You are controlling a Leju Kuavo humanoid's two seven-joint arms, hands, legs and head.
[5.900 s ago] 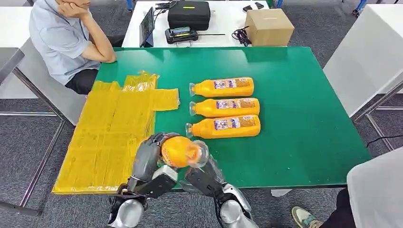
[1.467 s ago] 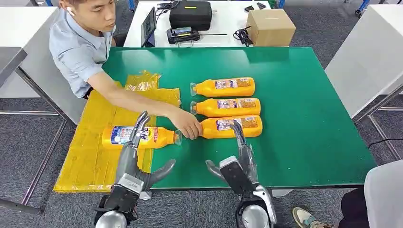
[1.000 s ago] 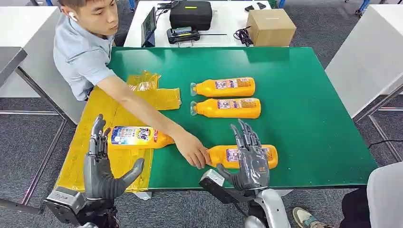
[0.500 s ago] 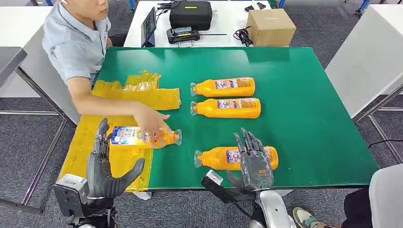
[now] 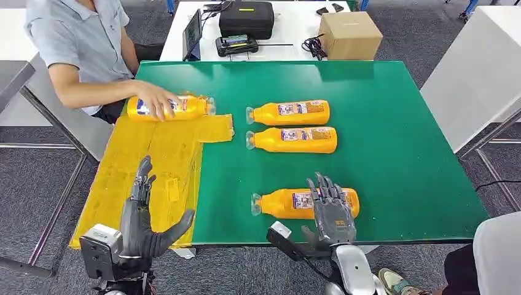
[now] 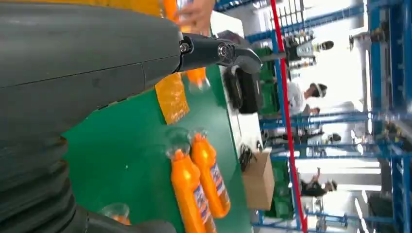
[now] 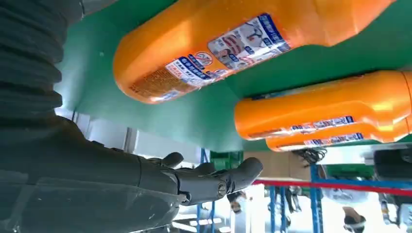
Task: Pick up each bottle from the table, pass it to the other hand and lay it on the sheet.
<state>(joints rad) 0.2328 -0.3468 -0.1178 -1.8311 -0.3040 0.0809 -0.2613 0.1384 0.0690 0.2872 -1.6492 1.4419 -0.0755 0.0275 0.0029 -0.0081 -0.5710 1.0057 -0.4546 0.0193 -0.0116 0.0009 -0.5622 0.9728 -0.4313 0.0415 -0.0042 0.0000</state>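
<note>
1. The nearest bottle (image 5: 304, 203) lies on its side on the green table (image 5: 399, 153) close to the front edge, cap toward the sheet, and the right hand (image 5: 332, 215) hovers right over its base end, fingers apart and extended, holding nothing.
2. From the head camera I cannot tell whether those fingers touch the bottle; the right wrist view puts the bottle (image 7: 243, 43) clear of the hand's fingers (image 7: 214, 179), with green table showing between them.
3. The left hand (image 5: 144, 224) is up over the near part of the yellow sheet (image 5: 153, 160), fingers spread, thumb out to the side, empty.
4. A person's hand (image 5: 153, 101) rests on another bottle (image 5: 178, 107) at the far edge of the sheet, lying on its side with its cap toward the table's middle.
5. Two more bottles sit side by side mid-table, the far bottle (image 5: 289, 113) and the middle bottle (image 5: 293, 139), both with caps toward the sheet.
6. The left wrist view catches that pair from the cap end (image 6: 199, 184), plus a cardboard box (image 6: 257, 179) beyond them; the head view shows the same box (image 5: 348, 34) on a white table behind.
</note>
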